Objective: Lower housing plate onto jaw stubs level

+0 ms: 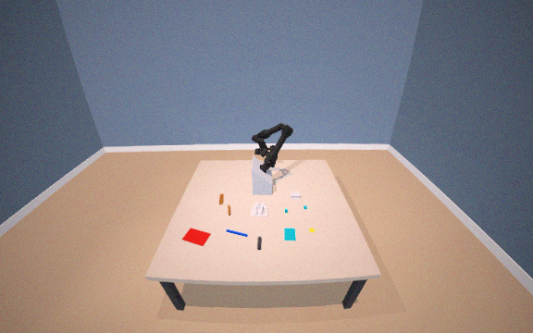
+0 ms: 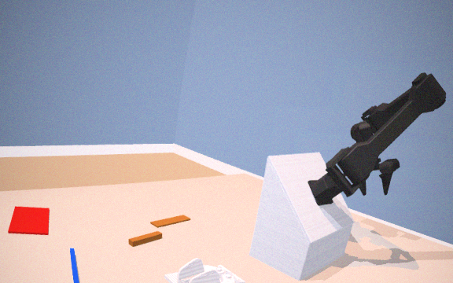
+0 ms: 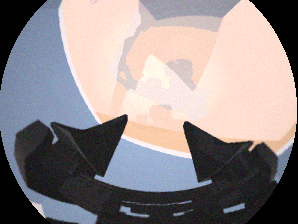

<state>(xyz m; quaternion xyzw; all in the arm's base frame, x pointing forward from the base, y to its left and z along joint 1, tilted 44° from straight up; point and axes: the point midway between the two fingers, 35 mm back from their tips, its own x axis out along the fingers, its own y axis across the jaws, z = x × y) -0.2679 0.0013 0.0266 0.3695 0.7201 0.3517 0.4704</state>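
A white base plate [image 1: 253,214] [image 2: 172,277] lies on the table in front of the arm's mount. Two white jaws [image 2: 191,269] stand side by side on it, partly cut off at the bottom edge of the exterior view. A small white piece [image 1: 295,196], which looks like the housing plate, lies apart from the base, to its right in the top view; its details are too small to tell. My gripper [image 2: 374,193] [image 3: 156,120] is open and empty, raised beside the arm's folded links, well away from the base and the white piece.
A pale wedge-shaped mount [image 1: 262,186] [image 2: 281,232] carries the arm. Two orange bars [image 1: 221,199] lie left of the base. A red square [image 1: 196,237] [image 2: 29,221], blue rod [image 1: 237,233] [image 2: 74,265], black block [image 1: 259,243], cyan square [image 1: 290,234] and yellow piece [image 1: 312,230] lie nearer the front.
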